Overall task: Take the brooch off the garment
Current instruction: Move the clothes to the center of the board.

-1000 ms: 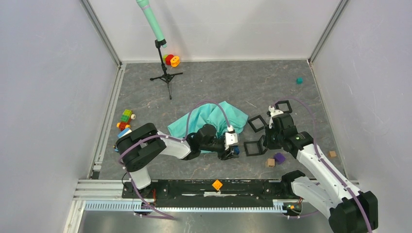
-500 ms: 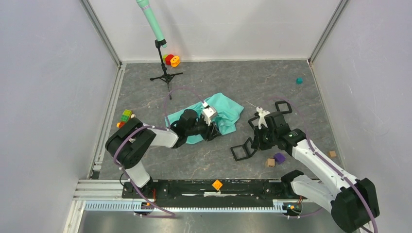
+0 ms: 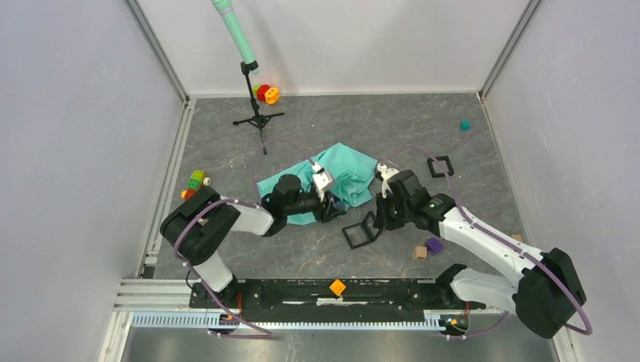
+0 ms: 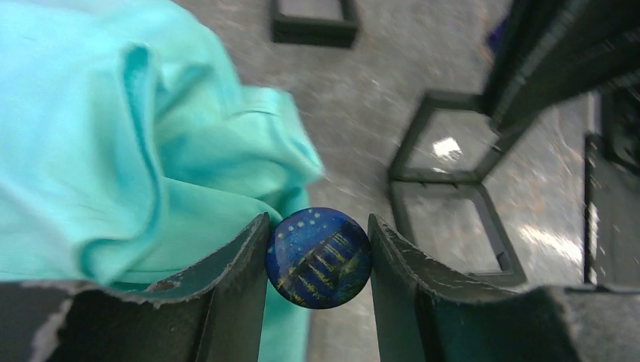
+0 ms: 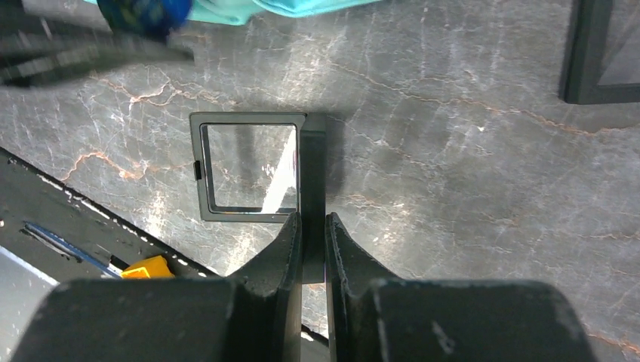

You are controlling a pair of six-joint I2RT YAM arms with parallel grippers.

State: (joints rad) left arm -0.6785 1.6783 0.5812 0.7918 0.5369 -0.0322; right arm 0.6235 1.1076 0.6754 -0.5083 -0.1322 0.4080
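Note:
The garment (image 3: pixel 349 170), a crumpled turquoise T-shirt, lies mid-table and fills the left of the left wrist view (image 4: pixel 113 136). My left gripper (image 3: pixel 332 202) (image 4: pixel 318 220) sits at its near edge, shut on the brooch (image 4: pixel 318 258), a round dark-blue pin with yellow streaks. The brooch overlaps the cloth's edge; I cannot tell whether it is still pinned. The right wrist view shows it as a blue blur (image 5: pixel 143 13). My right gripper (image 3: pixel 375 219) (image 5: pixel 312 219) is shut on one wall of an open black box (image 3: pixel 356 234) (image 5: pixel 249 166) with a clear window, just right of the left gripper.
A second black frame (image 3: pixel 439 166) (image 4: pixel 313 23) lies farther right. A purple cube (image 3: pixel 433 245) and a wooden cube (image 3: pixel 420 253) sit near the right arm. Toy blocks (image 3: pixel 195 183) are at the left edge, a microphone stand (image 3: pixel 256 113) at the back.
My left gripper moved back and left with the brooch, and the garment shifted with it. My right gripper swung left, carrying the black box toward the left gripper.

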